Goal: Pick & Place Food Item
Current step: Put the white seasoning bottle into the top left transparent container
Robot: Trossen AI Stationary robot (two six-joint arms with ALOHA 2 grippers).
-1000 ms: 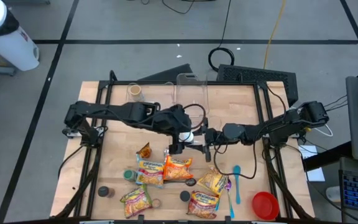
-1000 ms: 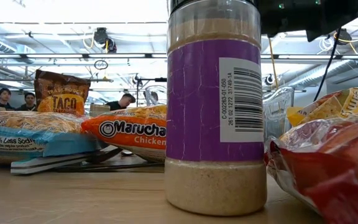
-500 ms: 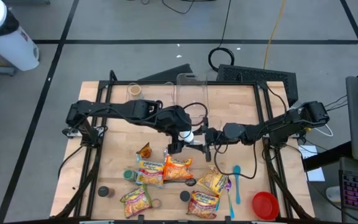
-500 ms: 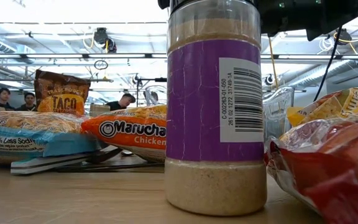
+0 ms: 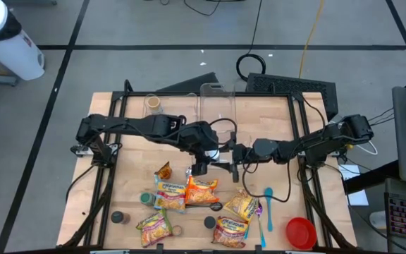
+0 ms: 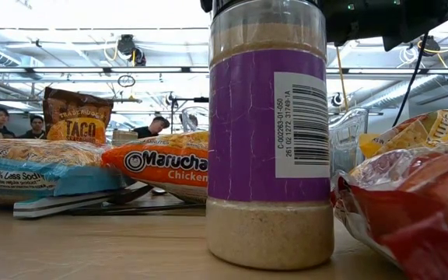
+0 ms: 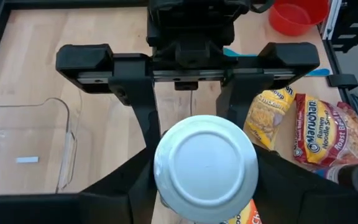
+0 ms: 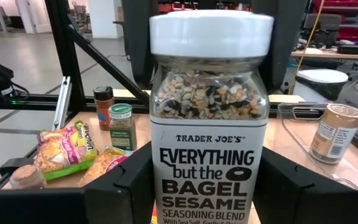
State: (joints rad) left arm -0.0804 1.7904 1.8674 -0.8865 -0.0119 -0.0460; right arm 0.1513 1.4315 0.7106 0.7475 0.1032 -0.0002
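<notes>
A clear jar of bagel seasoning (image 8: 210,143) with a white lid (image 7: 205,163) stands upright between both grippers at the table's middle (image 5: 213,152). My left gripper (image 5: 206,159) comes from above, its fingers on either side of the jar below the lid. My right gripper (image 5: 224,164) comes from the table's right, its fingers (image 8: 129,186) along the jar's two sides. The jar is held well above the table. My left gripper holds the jar between its two fingers (image 7: 114,190), which point down from above. The white lid hides the place of contact. My right gripper pinches the jar's lower body (image 8: 157,186) between its two fingers, coming level from the table's right. The jar stays upright.
Several ramen packs (image 5: 201,192) lie toward the near edge, with a taco bag (image 5: 163,171), small spice jars (image 5: 146,199), a blue spoon (image 5: 268,204) and a red bowl (image 5: 300,231). A clear container (image 5: 217,100) and a jar (image 5: 152,104) stand at the far edge.
</notes>
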